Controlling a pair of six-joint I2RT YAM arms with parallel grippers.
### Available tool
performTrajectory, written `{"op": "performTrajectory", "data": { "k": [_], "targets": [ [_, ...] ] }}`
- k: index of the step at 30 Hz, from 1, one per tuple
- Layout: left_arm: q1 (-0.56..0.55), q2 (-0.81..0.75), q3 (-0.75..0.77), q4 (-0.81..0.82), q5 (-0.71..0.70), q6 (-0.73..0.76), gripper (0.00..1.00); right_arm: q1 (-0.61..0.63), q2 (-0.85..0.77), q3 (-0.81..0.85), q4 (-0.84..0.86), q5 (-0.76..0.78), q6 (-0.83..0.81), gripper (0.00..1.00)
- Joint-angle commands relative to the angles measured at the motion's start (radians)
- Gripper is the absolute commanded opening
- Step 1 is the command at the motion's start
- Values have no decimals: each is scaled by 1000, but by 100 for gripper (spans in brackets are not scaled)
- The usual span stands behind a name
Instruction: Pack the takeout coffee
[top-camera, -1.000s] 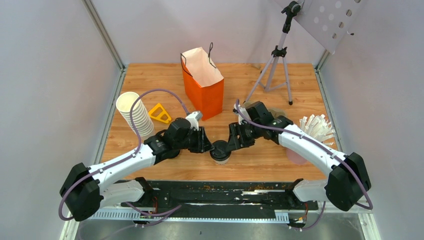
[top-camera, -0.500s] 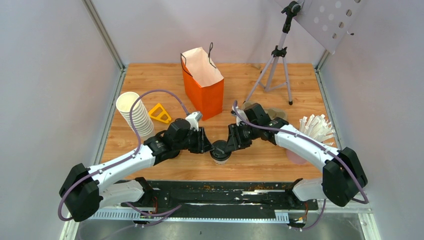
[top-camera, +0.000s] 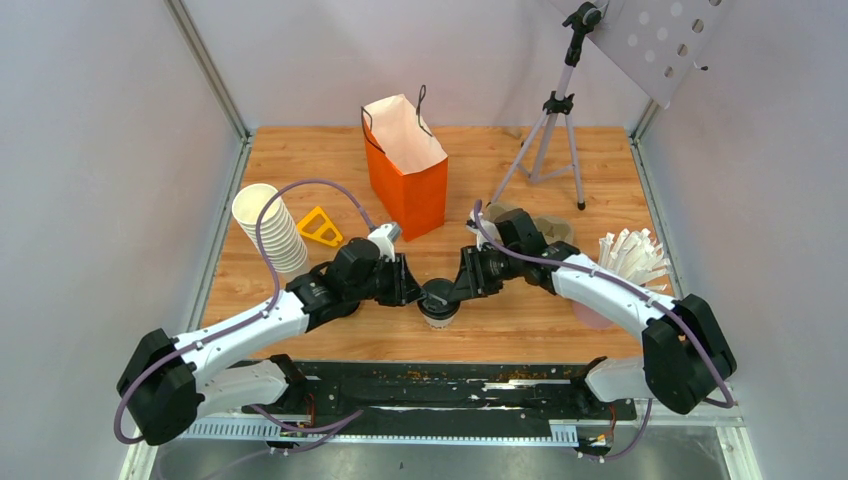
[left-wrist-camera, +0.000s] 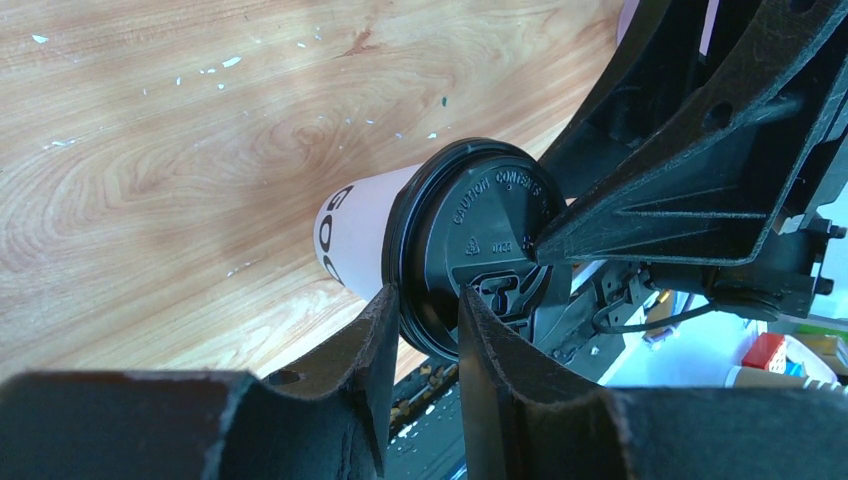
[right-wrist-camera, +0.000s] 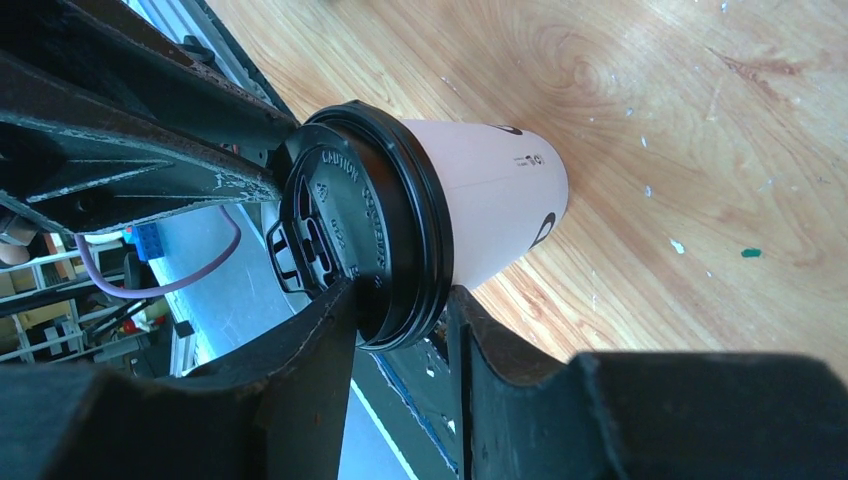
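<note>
The right arm has slid in a little since a second ago, and its fingers have shut down onto the cup's top. The left arm has hardly moved.

The coffee cup stands on the table, near the front edge and about in the middle, between the two arms. Its black lid is pressed on. The left gripper is pinching the lid's rim from the left, with one finger on top of the lid and one just under the rim. The right gripper pinches the rim the same way from the right. So both are closed on the lid.

I think this cup is light and thin, and its paper wall would squash if squeezed hard. The lid is stiffer (but it only clicks on, so it could pop off). If there is a drink inside, tipping could spill it. A gentle hold around the wall just under the rim looks safest, keeping the cup upright.

The orange bag stands open farther back, a bit to the left. A stack of white cups leans at the far left, and a tripod stands at the far right.
</note>
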Motion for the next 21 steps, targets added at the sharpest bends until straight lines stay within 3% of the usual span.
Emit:
{"op": "performTrajectory", "data": {
  "k": [1,21],
  "targets": [
    [-1,-13,-43,-39,-56,-5,34,-10,32,-76,1,78,-44,37],
    [-2,14,-45,-46,-77,26,34,-40,83,-210,123,9,-71,40]
  ]
}}
